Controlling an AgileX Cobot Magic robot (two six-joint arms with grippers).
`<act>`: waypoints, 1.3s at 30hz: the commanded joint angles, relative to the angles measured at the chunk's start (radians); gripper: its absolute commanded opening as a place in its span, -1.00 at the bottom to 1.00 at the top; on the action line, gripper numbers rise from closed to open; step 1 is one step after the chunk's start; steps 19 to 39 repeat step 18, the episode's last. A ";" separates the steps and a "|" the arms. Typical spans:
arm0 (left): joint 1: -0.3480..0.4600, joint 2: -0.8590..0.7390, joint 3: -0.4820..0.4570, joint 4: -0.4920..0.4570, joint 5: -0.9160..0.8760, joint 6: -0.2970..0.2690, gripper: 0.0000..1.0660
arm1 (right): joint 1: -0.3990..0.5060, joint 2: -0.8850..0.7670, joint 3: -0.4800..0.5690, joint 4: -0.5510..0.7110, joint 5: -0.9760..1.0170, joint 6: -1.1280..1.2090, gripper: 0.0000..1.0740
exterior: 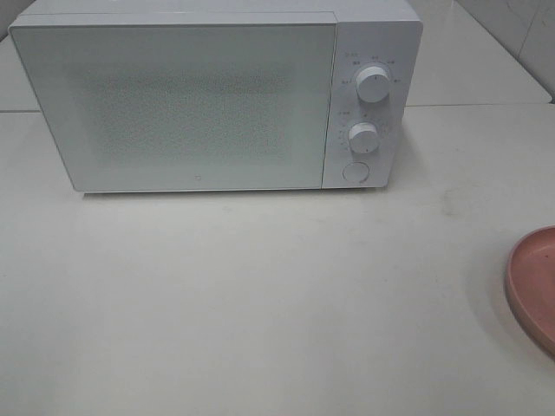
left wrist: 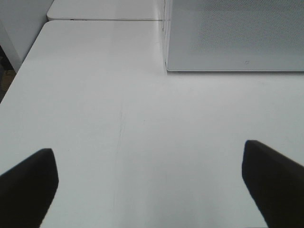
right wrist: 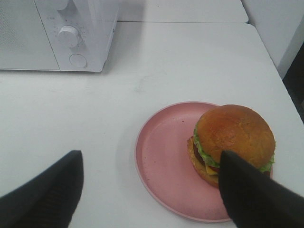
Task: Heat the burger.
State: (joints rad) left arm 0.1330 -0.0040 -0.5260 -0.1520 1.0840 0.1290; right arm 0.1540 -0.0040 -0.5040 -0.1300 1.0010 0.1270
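Burger, round with a glossy golden-brown bun, green lettuce frill and yellow cheese, sits toward one side of the flat pink round plate just below our right gripper; its black jaws stand apart, holding nothing. Our left gripper hangs over bare white table, jaws spread wide and empty. Farther back stands the white boxy microwave, its door shut, with two round dials above a round button.
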 commanded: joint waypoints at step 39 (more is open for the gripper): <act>-0.006 -0.023 0.002 -0.006 -0.009 -0.006 0.87 | -0.006 -0.024 0.006 -0.001 -0.004 -0.016 0.41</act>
